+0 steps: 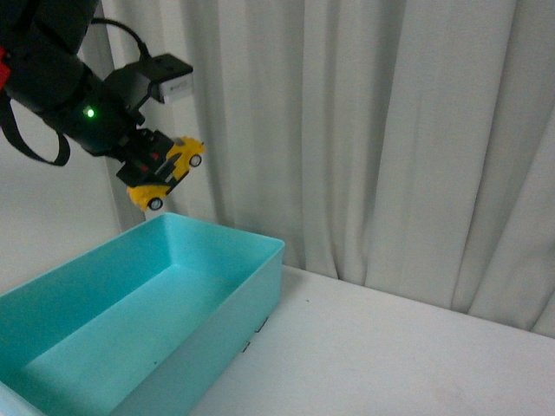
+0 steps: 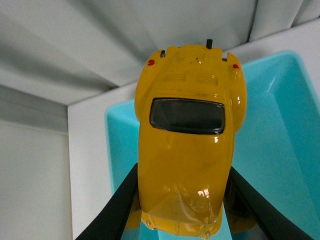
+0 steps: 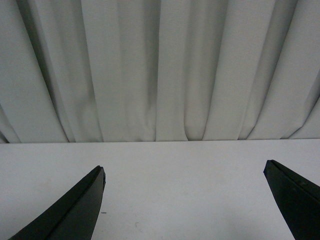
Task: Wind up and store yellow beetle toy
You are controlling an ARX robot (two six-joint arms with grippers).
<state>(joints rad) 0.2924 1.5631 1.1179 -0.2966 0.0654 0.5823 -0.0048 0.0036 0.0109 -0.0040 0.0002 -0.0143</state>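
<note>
The yellow beetle toy (image 1: pixel 169 173) hangs tilted in the air, pinched at its sides by the left claw (image 1: pixel 153 170), above the far corner of the teal bin (image 1: pixel 260 253) and clear of its rim. The bin's inside lies open beneath. The curtain (image 1: pixel 390 130) hangs close behind. To the right the counter (image 1: pixel 390 347) is bare. The right claw (image 3: pixel 184 167) is spread wide, holding nothing.

Glossy yellow beetle toy (image 2: pixel 186 165); smooth plastic bin (image 1: pixel 217 286).
</note>
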